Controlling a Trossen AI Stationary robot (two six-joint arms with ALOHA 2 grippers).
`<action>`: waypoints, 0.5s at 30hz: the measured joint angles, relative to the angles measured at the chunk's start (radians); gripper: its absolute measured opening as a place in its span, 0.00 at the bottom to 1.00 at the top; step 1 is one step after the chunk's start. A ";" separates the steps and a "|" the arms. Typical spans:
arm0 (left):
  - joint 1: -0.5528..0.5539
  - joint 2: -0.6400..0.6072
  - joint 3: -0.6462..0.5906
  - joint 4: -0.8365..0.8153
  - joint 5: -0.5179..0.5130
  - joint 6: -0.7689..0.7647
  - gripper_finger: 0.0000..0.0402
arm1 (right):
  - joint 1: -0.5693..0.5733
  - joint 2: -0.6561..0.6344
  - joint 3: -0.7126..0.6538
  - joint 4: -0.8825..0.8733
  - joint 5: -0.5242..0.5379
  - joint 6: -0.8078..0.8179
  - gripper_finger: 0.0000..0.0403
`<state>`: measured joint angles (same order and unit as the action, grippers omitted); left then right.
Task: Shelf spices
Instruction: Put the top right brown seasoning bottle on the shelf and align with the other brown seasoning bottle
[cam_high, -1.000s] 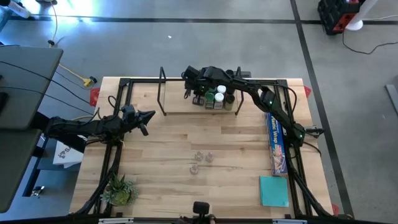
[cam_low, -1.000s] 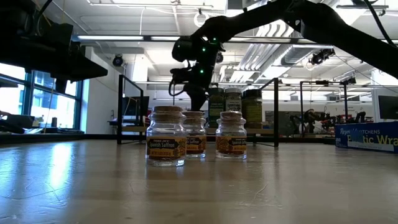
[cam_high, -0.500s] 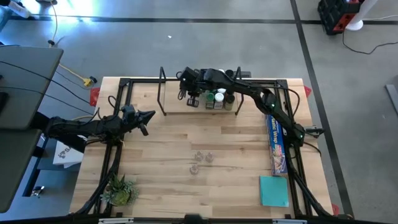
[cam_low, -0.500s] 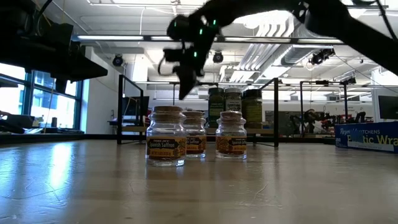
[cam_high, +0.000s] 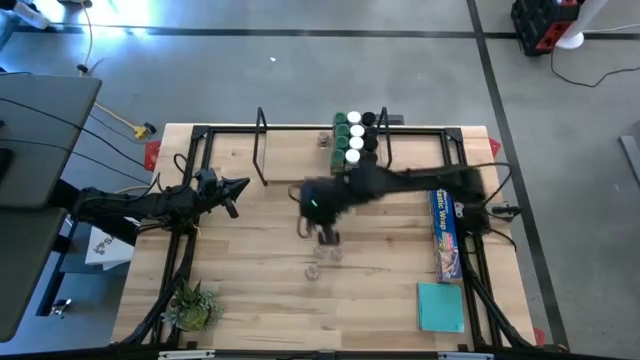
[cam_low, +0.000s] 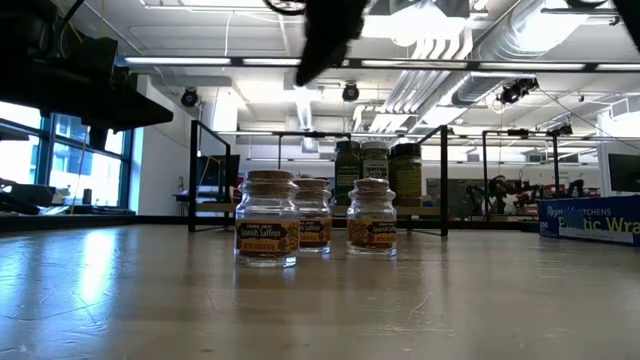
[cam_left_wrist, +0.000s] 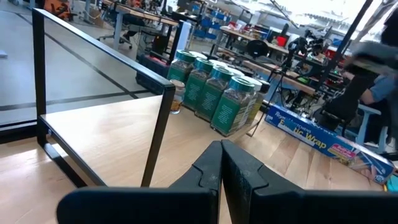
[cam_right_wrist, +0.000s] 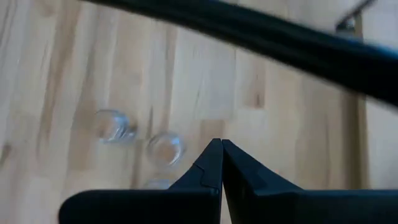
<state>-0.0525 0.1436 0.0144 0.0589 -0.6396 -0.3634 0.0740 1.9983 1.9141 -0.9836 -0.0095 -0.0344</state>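
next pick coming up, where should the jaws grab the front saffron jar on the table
Grip the front saffron jar by its cork lid or the neck under it, coming straight down. It stands upright and the other two jars crowd its far side.

The scene is bright and evenly lit by ceiling lamps (cam_low: 200, 62). A glare patch lies on the floor (cam_high: 150, 15). The right arm (cam_high: 400, 185) is smeared by motion blur. The clear jars (cam_right_wrist: 165, 149) look soft, unfocused.

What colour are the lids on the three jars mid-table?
Tan, cork-like lids, clearest in the low view.
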 joint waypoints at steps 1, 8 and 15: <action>0.000 0.000 0.000 0.000 0.000 0.000 0.01 | 0.028 -0.046 -0.075 0.036 0.035 0.056 0.00; 0.000 0.000 0.000 0.000 0.000 0.000 0.01 | 0.177 -0.268 -0.454 0.289 0.224 0.386 0.00; 0.000 0.000 0.000 0.000 0.000 0.000 0.01 | 0.199 -0.282 -0.643 0.457 0.079 0.372 0.12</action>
<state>-0.0525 0.1436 0.0144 0.0589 -0.6399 -0.3634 0.2726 1.7158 1.2716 -0.5267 0.0691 0.3371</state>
